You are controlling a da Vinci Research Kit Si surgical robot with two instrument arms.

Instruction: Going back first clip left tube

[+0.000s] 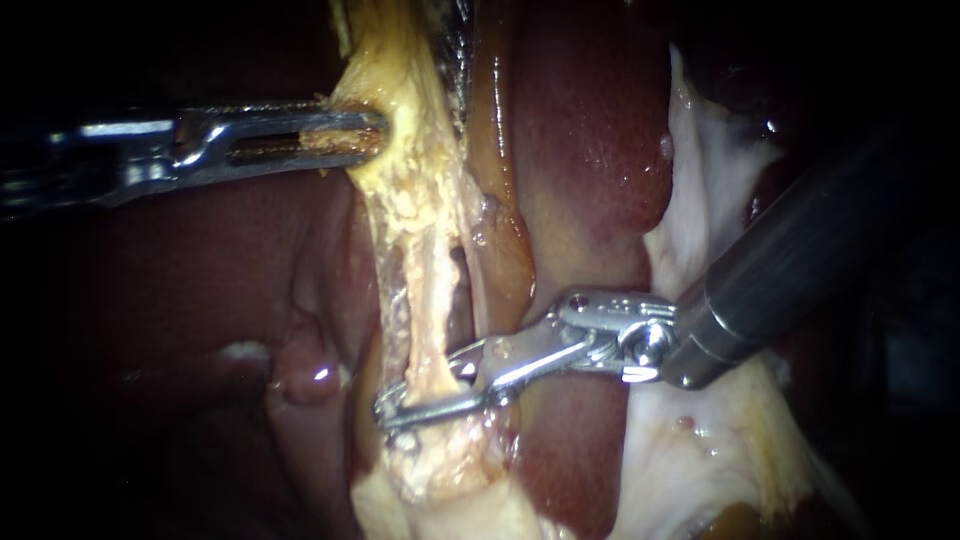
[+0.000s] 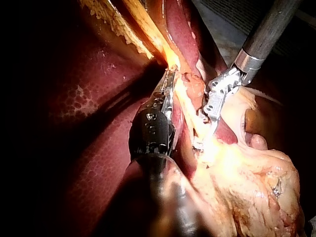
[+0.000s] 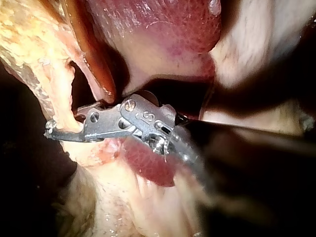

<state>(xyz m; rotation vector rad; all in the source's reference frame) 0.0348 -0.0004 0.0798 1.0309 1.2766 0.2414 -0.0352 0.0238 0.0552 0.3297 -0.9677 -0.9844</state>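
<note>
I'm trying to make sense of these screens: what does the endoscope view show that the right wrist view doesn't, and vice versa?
Only the endoscope view shows the left instrument, its jaws shut on pale tissue farther along from the tube. Only the right wrist view shows the right instrument close up from the side, with red liver just under it. Both show the right instrument reaching the tube, with liver behind.

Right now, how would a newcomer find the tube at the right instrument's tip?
Find the dark red liver. Yellow tissue hangs across it, gripped by the left instrument. The tube is its palest strand, running down to the right instrument.
</note>
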